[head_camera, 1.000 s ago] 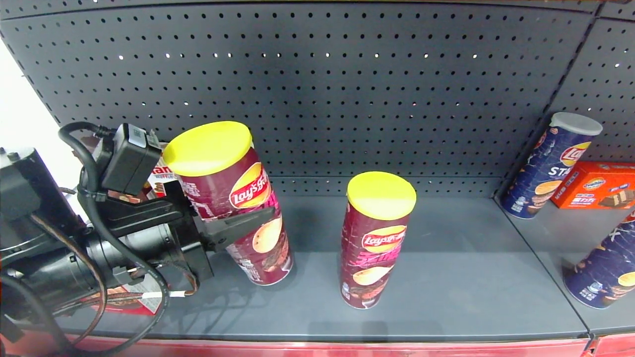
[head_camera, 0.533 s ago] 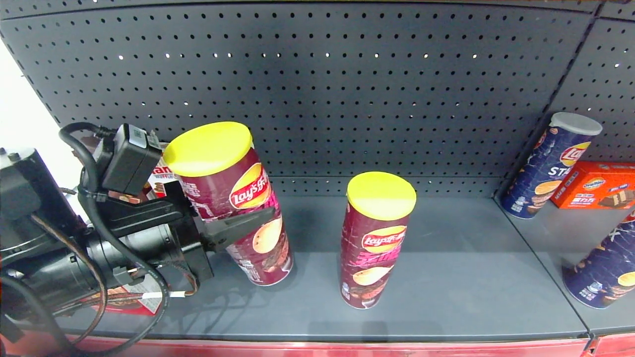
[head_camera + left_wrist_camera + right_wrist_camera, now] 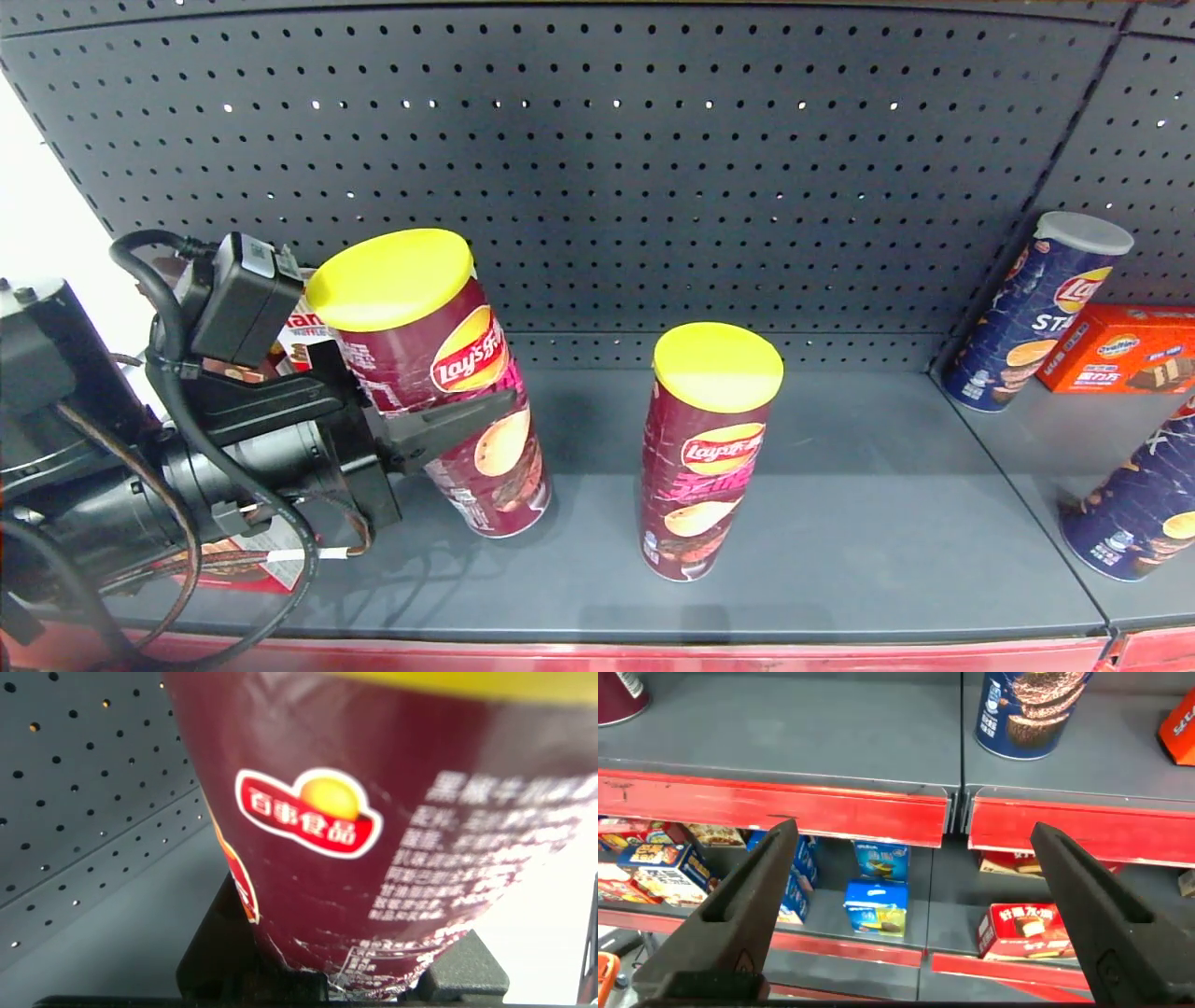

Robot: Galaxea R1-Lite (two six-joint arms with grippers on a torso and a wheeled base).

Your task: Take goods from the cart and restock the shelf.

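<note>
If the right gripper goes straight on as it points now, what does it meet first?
Probably the red shelf edge; the open right gripper aims at it, though depth is unclear.

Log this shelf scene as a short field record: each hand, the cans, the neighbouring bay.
left hand: shut on held maroon can
held maroon can: yellow lid, tilted, base at the shelf board; contact cannot be told
second maroon can: upright, free, apart from the held one on the robot's right
right hand: open, holding nothing, facing the lower shelves
bay to the right: rear blue can, front blue can, orange box
</note>
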